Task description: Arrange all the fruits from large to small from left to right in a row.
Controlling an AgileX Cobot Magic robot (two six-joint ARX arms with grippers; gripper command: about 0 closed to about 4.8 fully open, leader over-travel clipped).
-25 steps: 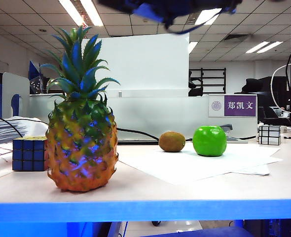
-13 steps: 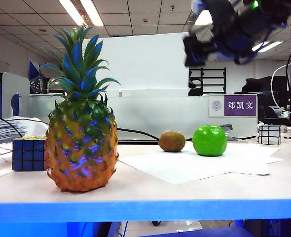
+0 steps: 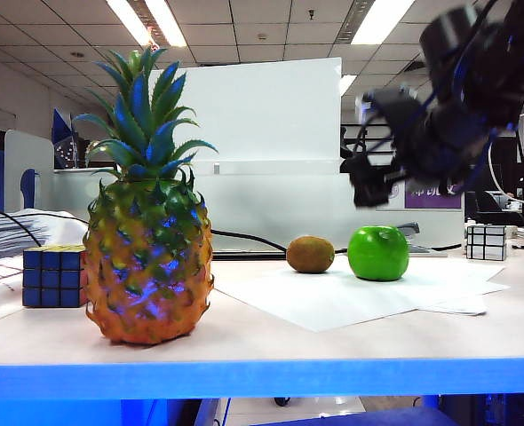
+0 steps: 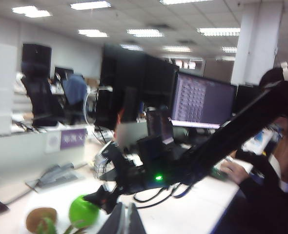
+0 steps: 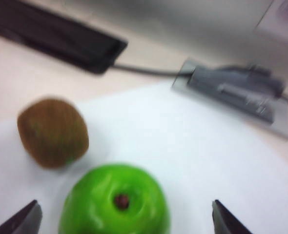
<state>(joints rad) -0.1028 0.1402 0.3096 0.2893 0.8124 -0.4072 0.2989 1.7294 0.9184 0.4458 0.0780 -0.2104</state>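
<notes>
The pineapple (image 3: 146,257) stands tall at the front left of the table. Further back, on white paper, the brown kiwi (image 3: 310,254) lies just left of the green apple (image 3: 377,253). My right gripper (image 3: 369,193) hangs open a little above the apple. In the right wrist view the apple (image 5: 115,202) sits between the spread fingertips (image 5: 26,220) without touching them, with the kiwi (image 5: 52,131) beside it. My left gripper (image 4: 125,222) is shut and empty, high up and well away from the apple (image 4: 83,212) and kiwi (image 4: 40,219). It does not show in the exterior view.
A Rubik's cube (image 3: 53,275) sits left of the pineapple, a smaller cube (image 3: 485,241) at the far right. White paper sheets (image 3: 333,302) cover the middle. A grey stapler (image 5: 241,92) and a black flat device (image 5: 61,41) lie behind the fruits, before a low partition (image 3: 262,204).
The right arm has swung from the top of the exterior view down and to the right, ending just above the apple. The fruits have not moved.
</notes>
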